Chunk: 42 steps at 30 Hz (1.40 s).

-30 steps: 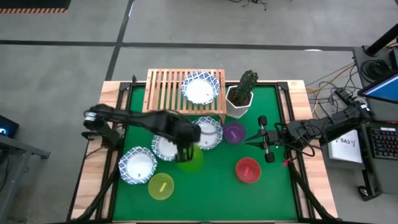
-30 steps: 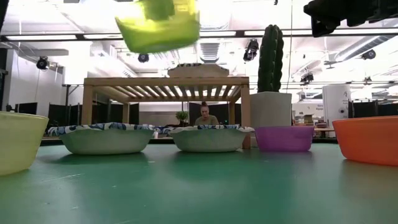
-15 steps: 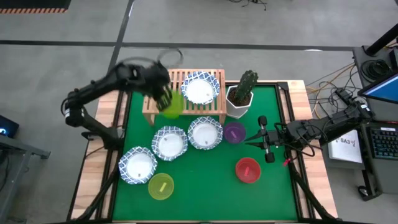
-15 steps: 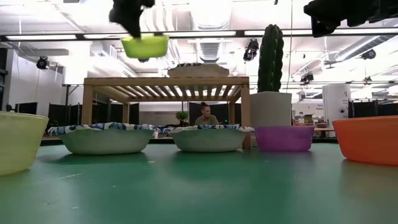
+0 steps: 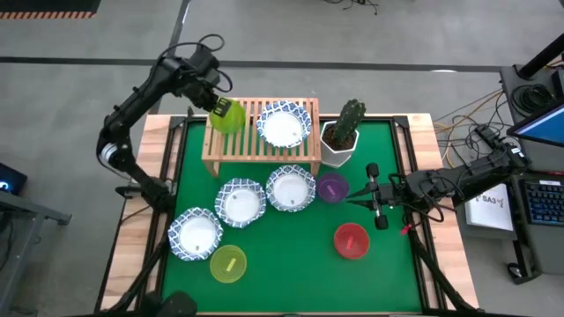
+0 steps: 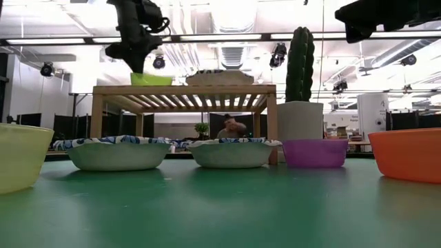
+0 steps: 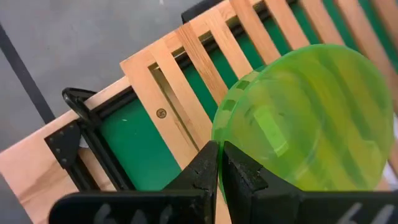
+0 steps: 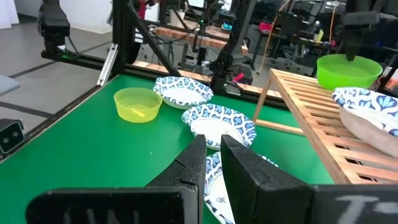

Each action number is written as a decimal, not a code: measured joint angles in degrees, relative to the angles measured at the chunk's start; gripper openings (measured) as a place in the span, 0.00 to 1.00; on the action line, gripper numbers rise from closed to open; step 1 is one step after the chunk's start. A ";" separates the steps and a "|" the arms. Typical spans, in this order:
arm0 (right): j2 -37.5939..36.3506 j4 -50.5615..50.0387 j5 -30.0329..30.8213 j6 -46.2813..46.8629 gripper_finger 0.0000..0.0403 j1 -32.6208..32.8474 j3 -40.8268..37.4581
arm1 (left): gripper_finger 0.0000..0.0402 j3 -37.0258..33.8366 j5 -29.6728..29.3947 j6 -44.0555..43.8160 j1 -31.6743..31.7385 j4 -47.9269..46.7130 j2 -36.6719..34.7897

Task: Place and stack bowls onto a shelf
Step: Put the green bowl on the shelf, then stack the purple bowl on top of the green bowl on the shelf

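the left gripper (image 5: 218,107) pinches the rim of the green bowl (image 5: 227,118), fingers closed on it, resting it on the wooden shelf (image 5: 229,145) beside a blue-rimmed bowl (image 5: 283,125). the right gripper (image 5: 371,195), closed and empty, waits over the table (image 5: 291,246).

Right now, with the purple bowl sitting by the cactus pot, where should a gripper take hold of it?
Probably the purple bowl by its thin rim, from above, one finger inside. It sits upright and open. Take the rim's right side: the cactus pot and a white patterned bowl crowd the others. The right gripper is nearest.
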 joint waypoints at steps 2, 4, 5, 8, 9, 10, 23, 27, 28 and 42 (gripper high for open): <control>0.00 -0.24 0.51 0.44 0.09 0.00 0.00 | 0.00 0.00 0.05 1.31 0.11 -0.31 0.85; 0.00 -0.76 1.34 0.53 0.09 0.00 0.00 | 0.00 0.00 0.08 1.89 0.09 -0.32 1.92; 0.00 -0.99 1.41 0.53 0.09 0.00 0.00 | 0.00 0.00 0.09 2.20 0.09 -0.29 2.46; 0.00 -0.97 1.47 0.55 0.09 0.00 0.00 | 0.00 -0.02 0.12 2.72 0.09 -0.32 3.31; 0.00 -0.97 1.46 0.59 0.09 0.00 0.00 | 0.00 -0.02 0.12 2.73 0.09 -0.32 3.48; 0.00 -1.02 1.46 0.74 0.09 0.00 0.00 | 0.00 -0.02 0.10 2.75 0.09 -0.34 3.66; 0.00 -1.14 1.49 0.82 0.09 0.00 0.00 | 0.09 -0.02 -0.21 4.64 0.02 -0.27 3.89; 0.00 -1.14 2.33 0.95 0.09 0.00 0.00 | 0.19 -0.02 -0.26 4.64 -0.31 -0.17 3.89; 0.00 -1.18 2.75 1.14 0.09 0.00 0.00 | 0.22 -0.02 -0.29 4.65 -0.51 -0.16 3.89; 3.38 -4.02 8.38 15.17 0.09 0.00 1.70 | 0.31 -1.58 -0.48 2.28 -14.46 8.83 -8.77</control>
